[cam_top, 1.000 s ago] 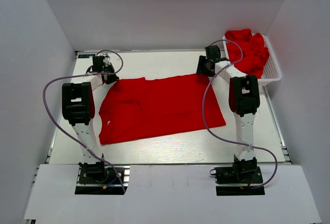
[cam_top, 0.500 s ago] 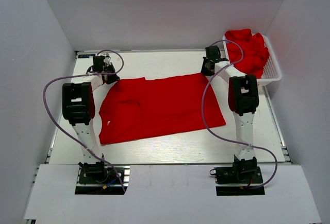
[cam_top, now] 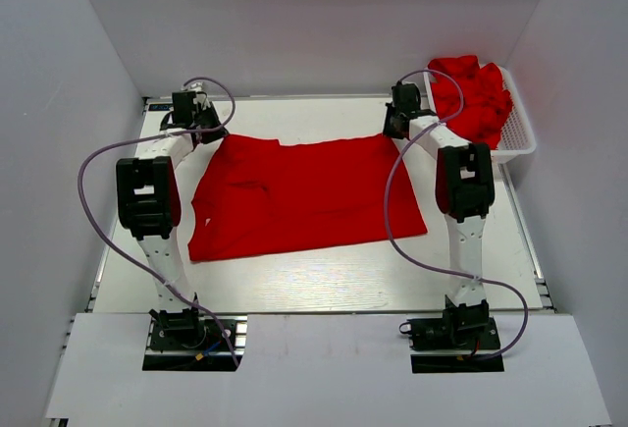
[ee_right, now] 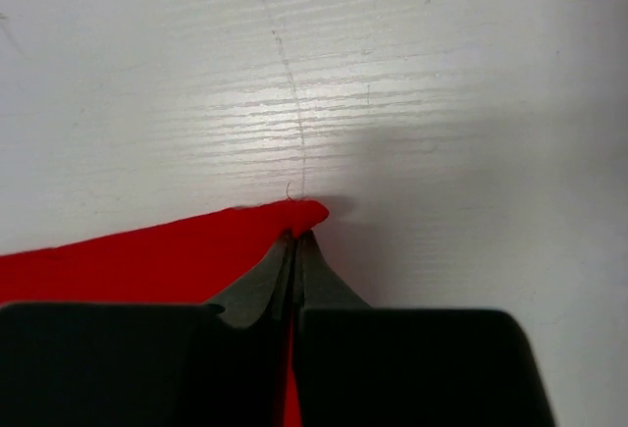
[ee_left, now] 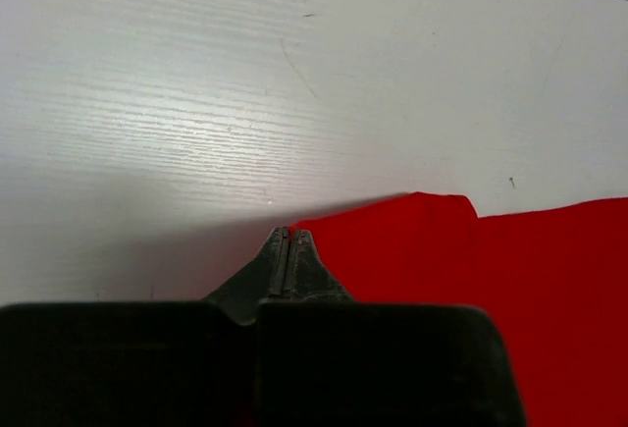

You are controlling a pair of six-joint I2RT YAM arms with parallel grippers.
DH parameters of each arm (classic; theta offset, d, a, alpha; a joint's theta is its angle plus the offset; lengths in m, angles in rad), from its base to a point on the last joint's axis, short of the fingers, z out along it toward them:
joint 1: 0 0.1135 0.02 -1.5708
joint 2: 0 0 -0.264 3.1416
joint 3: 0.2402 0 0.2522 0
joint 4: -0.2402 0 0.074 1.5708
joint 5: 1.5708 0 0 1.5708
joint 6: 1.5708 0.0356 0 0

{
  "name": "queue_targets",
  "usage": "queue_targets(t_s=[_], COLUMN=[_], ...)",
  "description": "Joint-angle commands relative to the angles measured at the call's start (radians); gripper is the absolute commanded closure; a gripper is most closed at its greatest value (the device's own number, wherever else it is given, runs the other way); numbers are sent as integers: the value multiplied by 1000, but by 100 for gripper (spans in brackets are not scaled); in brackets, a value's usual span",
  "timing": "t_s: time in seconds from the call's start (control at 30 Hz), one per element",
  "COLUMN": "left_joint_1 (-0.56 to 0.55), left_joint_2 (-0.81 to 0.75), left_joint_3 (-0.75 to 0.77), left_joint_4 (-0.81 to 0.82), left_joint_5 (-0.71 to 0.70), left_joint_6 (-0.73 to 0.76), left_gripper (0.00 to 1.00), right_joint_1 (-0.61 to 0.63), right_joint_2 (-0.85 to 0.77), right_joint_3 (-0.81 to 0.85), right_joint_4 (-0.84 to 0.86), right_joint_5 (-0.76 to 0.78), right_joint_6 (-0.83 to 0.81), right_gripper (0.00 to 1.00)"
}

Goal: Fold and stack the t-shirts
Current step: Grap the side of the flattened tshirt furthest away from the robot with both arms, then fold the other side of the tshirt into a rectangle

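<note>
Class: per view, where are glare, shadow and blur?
Top external: even light, sharp. Left wrist: grey shadow beside the left gripper; its housing a dark blur. Right wrist: glare on the table above the right gripper, shadow beside it.

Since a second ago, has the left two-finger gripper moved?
Yes. The left gripper moved toward the white table's far edge, dragging the red fabric t-shirt's corner.

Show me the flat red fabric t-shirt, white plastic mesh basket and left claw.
Red fabric t-shirt [cam_top: 304, 196]: top view, middle of its body.
White plastic mesh basket [cam_top: 520, 131]: top view, right wall.
Left gripper [ee_left: 285, 247]: left wrist view, between closed fingertips.
</note>
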Motion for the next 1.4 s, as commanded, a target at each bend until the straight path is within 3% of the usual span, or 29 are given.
queue_targets(t_s=[0.0,0.23,0.57,1.0,1.37], left_joint_1=[5,-4,-4,-4,-4], left_joint_2=[-101,-178,-432,-738,-856], left_joint_3=[30,-114,-385,-770,-935], left_joint_4=[-17,2,48,69,57], left_joint_5=[30,30,-17,-71,-80], left_joint_6=[36,45,18,-77,-110], left_gripper=[100,100,100,100,100], right_joint_1=[-4,-4,-9,-44,-61], right_joint_2=[-139,-254,-446,-563,-607], right_joint_3=[-26,-202,-455,-598,-708], right_joint_4=[91,172,197,197,215], right_joint_5=[23,-12,46,29,-63], right_joint_6=[-26,-4,10,20,17], right_gripper=[100,100,100,100,100])
